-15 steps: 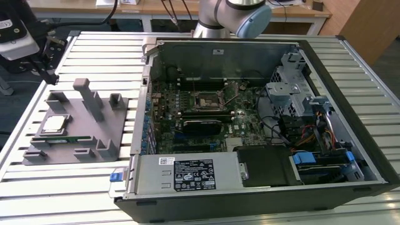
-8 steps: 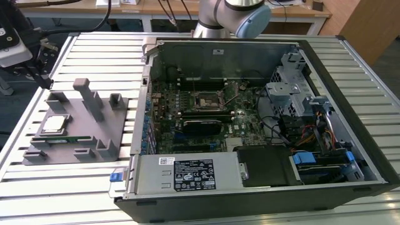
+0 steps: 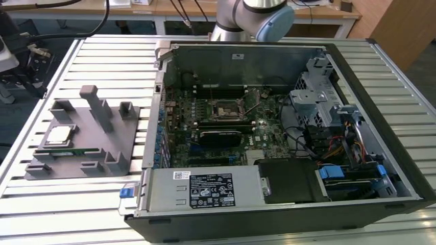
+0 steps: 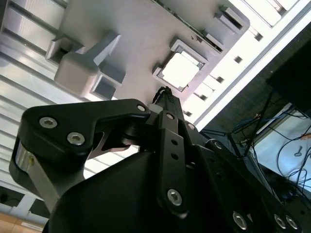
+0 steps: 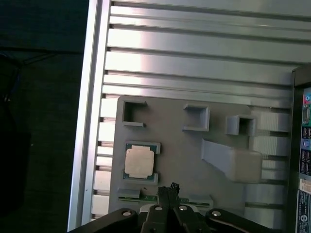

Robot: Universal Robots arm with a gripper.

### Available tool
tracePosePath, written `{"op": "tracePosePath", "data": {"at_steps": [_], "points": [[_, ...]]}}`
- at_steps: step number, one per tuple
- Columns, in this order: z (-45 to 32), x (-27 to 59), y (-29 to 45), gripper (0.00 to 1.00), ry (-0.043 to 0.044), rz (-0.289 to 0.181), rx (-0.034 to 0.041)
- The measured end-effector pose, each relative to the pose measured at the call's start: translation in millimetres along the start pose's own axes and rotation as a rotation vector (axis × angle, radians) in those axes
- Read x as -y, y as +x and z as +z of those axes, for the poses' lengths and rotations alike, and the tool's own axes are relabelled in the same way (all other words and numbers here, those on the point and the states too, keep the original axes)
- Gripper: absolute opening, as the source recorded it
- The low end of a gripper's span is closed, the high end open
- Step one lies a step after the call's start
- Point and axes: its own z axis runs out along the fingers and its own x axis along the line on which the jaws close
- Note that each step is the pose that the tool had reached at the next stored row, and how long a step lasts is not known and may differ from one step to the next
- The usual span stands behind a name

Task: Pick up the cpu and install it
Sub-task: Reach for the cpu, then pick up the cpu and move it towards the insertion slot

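The cpu [image 3: 58, 135] lies flat in its square recess on the grey holder tray [image 3: 102, 132], at the middle left of the exterior view, shiny metal top facing up. Being square, it has no clear long axis; its sides run parallel to the tray's edges. A green memory stick [image 3: 71, 151] lies in a slot just beside it. To the right the open computer case [image 3: 381, 61] sits on the slatted table [image 3: 68, 204], with the black-framed socket [image 3: 225, 108] near the middle of its board.

In both wrist views the gripper [image 5: 168, 188] hangs over the tray, clear of the cpu [image 5: 139, 161]. Its fingers [image 4: 165, 97] are pressed together and hold nothing.
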Motion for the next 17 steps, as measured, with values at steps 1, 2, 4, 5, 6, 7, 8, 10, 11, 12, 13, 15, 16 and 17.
{"op": "tracePosePath", "data": {"at_steps": [1,2,4,5,6,7,8,10,11,12,13,15,16,17], "points": [[0.1,-0.1,1.8,0.11,0.0,0.0,0.0],[0.2,-0.2,3.5,0.11,0.0,0.0,0.0],[0.5,-0.4,6.9,0.11,0.0001,0.0,0.0],[0.6,-0.5,8.4,0.11,0.0,0.0,0.0],[0.7,-0.6,9.8,0.11,0.0,0.0,0.0001],[0.8,-0.7,11.0,0.11,0.0,0.0,0.0],[0.9,-0.7,12.2,0.11,0.0,0.0,0.0],[1.1,-0.9,14.7,0.11,0.0,0.0,0.0],[1.2,-1.0,16.2,0.11,0.0,0.0,0.0],[1.4,-1.1,17.9,0.11,-0.0001,0.0,0.0],[1.5,-1.2,19.7,0.11,-0.0003,0.0,0.0],[1.6,-1.4,22.6,0.11,-0.0005,0.0,0.0],[1.7,-1.5,23.8,0.11,-0.0006,0.0,0.0],[1.9,-1.5,24.8,0.11,-0.0006,0.0,-0.0001]]}}
